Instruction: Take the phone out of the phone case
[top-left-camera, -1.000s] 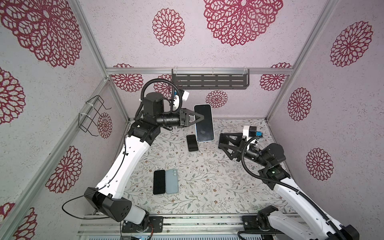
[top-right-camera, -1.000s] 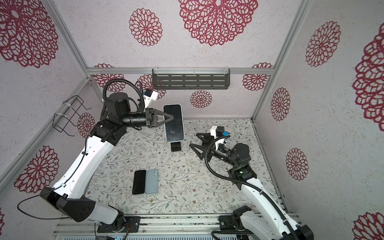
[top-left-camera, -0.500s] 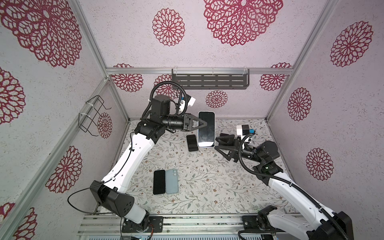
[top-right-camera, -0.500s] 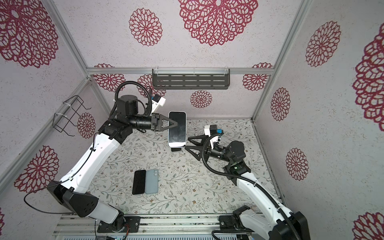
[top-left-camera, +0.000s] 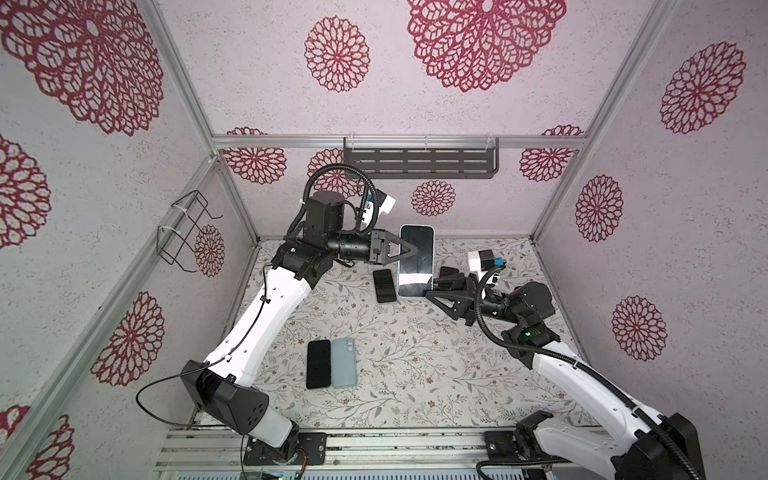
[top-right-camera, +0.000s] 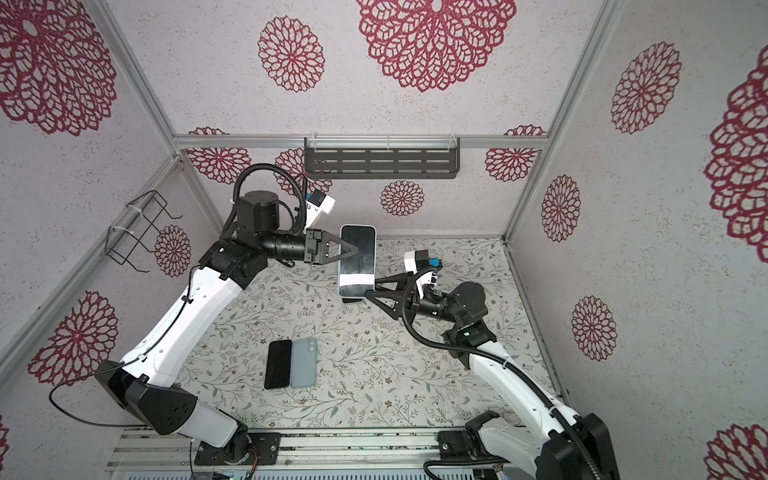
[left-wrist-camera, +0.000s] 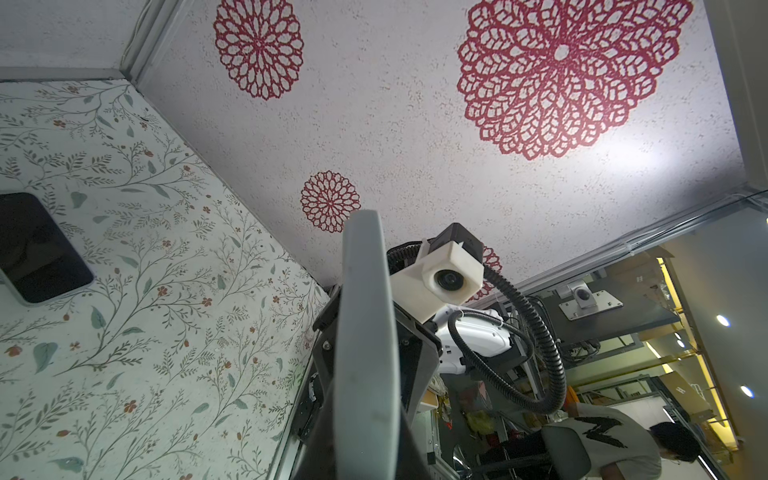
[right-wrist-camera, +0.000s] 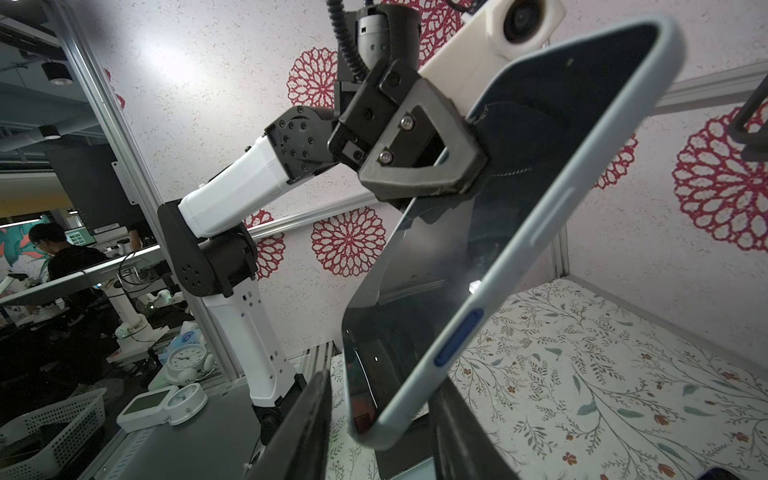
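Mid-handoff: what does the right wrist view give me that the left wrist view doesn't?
Right wrist only: the cased phone's dark screen and blue side button, and the left gripper with jaws shut on a long edge. Left wrist only: that phone edge-on and the right arm's wrist camera. Both: the phone held above the floral table, the right gripper's jaws open either side of it.
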